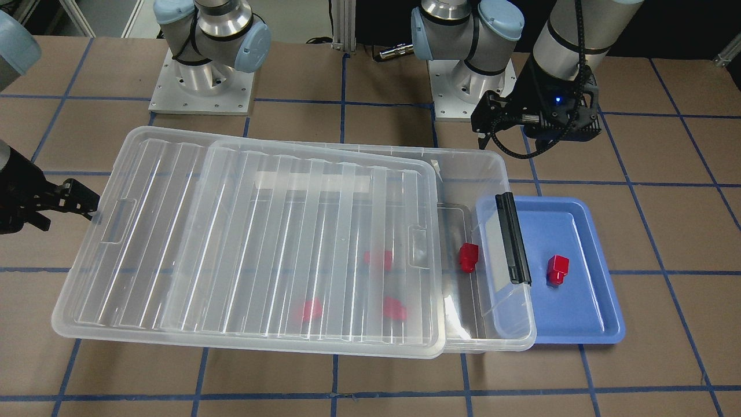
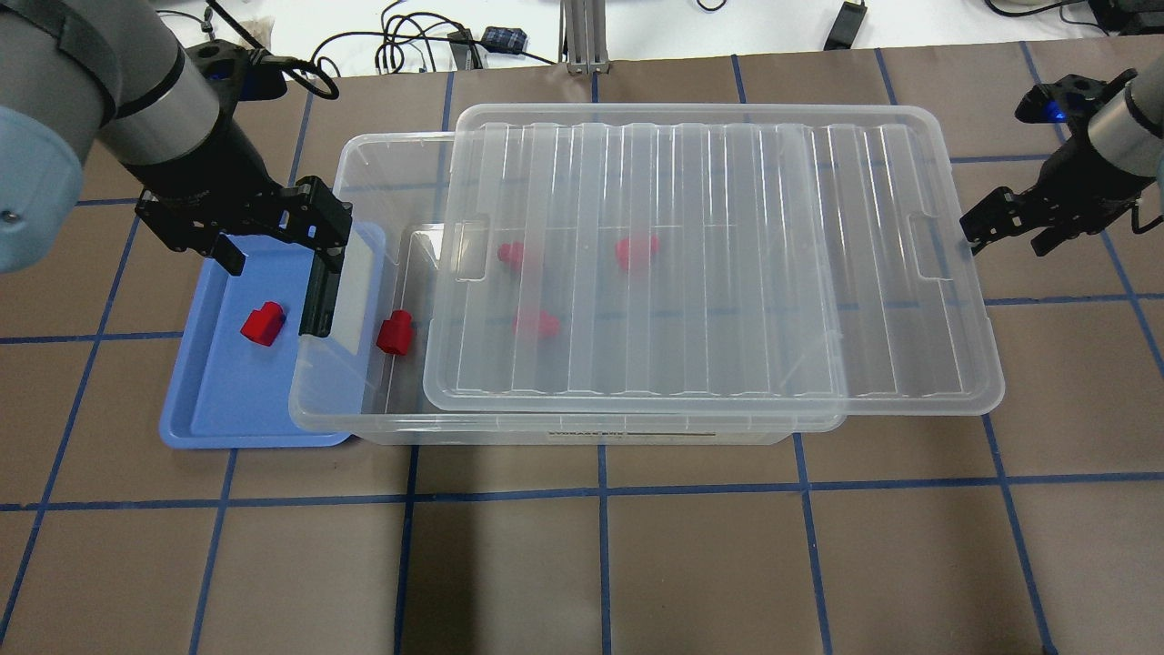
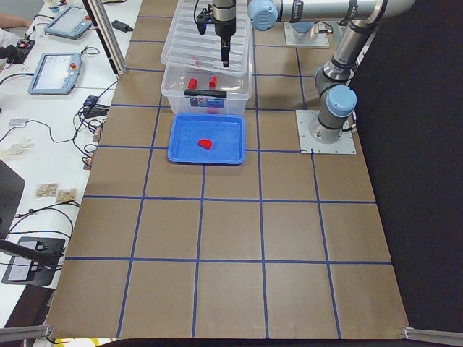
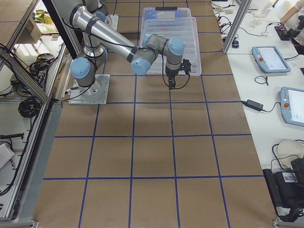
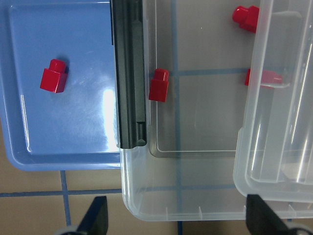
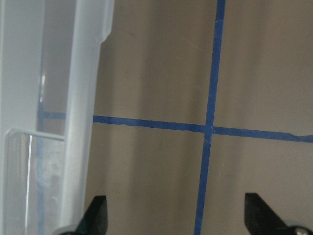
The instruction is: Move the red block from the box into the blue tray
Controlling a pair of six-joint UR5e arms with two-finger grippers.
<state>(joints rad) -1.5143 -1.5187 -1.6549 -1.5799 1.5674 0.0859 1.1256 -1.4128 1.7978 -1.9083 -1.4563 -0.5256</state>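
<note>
One red block (image 2: 262, 324) lies in the blue tray (image 2: 227, 400); it also shows in the left wrist view (image 5: 54, 76). A second red block (image 2: 394, 332) lies in the uncovered end of the clear box (image 2: 582, 428). Three more red blocks (image 2: 535, 322) show blurred under the lid (image 2: 727, 273), which is slid toward the right arm's side. My left gripper (image 2: 273, 246) is open and empty, above the tray's far end by the box's black latch (image 2: 318, 296). My right gripper (image 2: 1009, 238) is open and empty, just off the lid's right edge.
The box's end with the latch overlaps the blue tray's inner edge. The lid overhangs the box on the right arm's side. Brown table with blue grid tape (image 2: 600, 491) lies in front. The arm bases (image 1: 200, 87) stand behind the box.
</note>
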